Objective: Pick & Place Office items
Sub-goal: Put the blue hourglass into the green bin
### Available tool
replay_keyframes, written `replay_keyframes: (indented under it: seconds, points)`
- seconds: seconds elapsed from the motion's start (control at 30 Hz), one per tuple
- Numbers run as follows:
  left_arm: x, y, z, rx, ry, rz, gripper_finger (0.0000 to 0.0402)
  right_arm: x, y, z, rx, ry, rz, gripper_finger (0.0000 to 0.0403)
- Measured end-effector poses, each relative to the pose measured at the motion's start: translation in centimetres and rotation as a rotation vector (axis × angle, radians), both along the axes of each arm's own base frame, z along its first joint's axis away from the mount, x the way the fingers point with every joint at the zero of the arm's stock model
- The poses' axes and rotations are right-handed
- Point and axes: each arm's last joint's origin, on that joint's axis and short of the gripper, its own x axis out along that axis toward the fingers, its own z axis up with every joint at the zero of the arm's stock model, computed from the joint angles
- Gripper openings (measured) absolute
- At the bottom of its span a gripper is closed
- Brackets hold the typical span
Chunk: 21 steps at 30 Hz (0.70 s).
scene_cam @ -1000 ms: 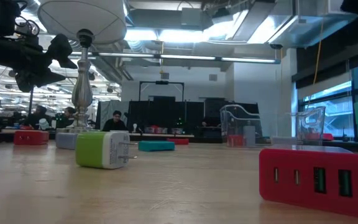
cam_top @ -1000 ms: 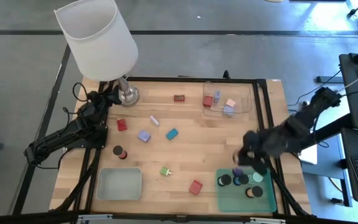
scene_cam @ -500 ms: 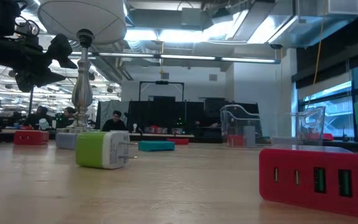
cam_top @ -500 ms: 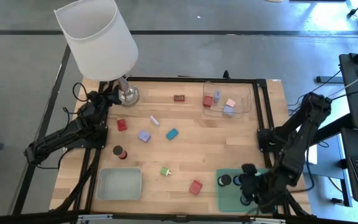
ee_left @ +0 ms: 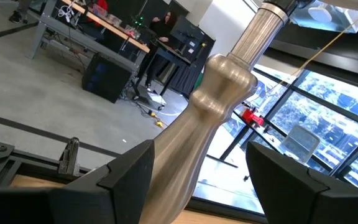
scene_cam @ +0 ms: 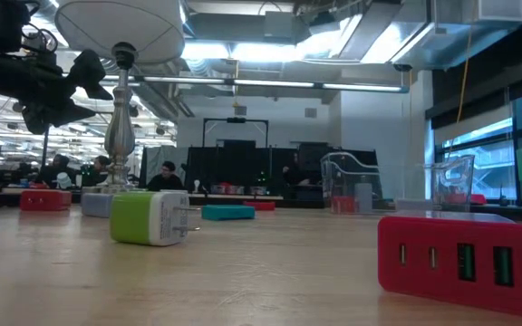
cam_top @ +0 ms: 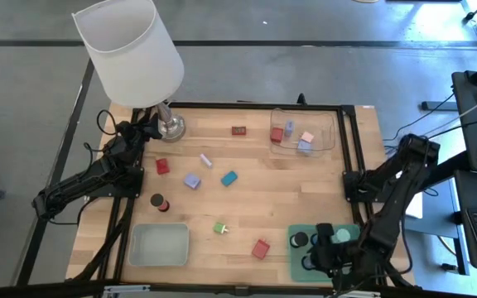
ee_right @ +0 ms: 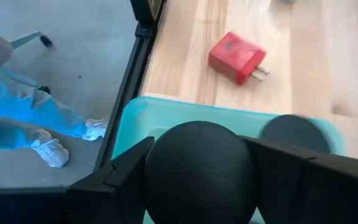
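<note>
A: Swung down since a second ago: right gripper (cam_top: 330, 252), from mid-right of the table to the lower right of the frame, over the green tray (ee_right: 166, 115).

B: Holding anything?

A: Looks to be opening around a dark cylinder (ee_right: 201, 169), fingers at both its sides, poised just above the tray. Not set down yet, by the look of it.

B: And the left gripper (cam_top: 143, 128)?

A: Parked at upper left, spread wide either side of the lamp stem (ee_left: 216, 112), gripping nothing.

B: Sorted so far?

A: At least a second cylinder (cam_top: 299, 240) and a pale round bit (cam_top: 342, 236) already in the green tray. Red, lilac and pink pieces inside the clear tray (cam_top: 328, 142) at upper right.

B: Left over?

A: Plenty, all loose on the wood:
- Upper middle: small red block (cam_top: 238, 131).
- Centre left: another red block (cam_top: 163, 166), pale bit (cam_top: 206, 161), lilac block (cam_top: 192, 180) and teal block (cam_top: 228, 178).
- Lower down: black-topped cylinder (cam_top: 158, 202), green charger (cam_top: 220, 228) and red charger (cam_top: 261, 248).

B: So how far along?

A: Probably near the middle. One drop about to finish, roughly eight picks remaining. Cannot tell whether any belong in the grey tray (cam_top: 160, 258) at lower left.
</note>
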Motion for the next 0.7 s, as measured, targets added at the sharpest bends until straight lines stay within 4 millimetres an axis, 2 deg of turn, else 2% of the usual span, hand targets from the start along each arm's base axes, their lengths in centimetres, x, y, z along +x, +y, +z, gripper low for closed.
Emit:
replay_keyframes:
  seconds: [0.13,0.37,0.57,0.7]
  points:
    - [0.0,0.0,0.0,0.0,0.0,0.0,0.0251,0.3,0.6,-1.5,-0.034,0.027,-0.012,0.0228]
    - [0.0,0.0,0.0,0.0,-0.001,0.0,0.0251,1.7,0.9,-3.4,-0.059,0.061,-0.031,0.0211]
    - [0.0,0.0,0.0,0.0,-0.001,0.0,0.0251,2.5,1.0,-3.5,-0.02,0.052,-0.055,0.0256]
    - [0.0,0.0,0.0,0.0,0.0,-0.001,0.0251,3.0,0.7,-3.5,0.0,0.053,-0.097,0.027]
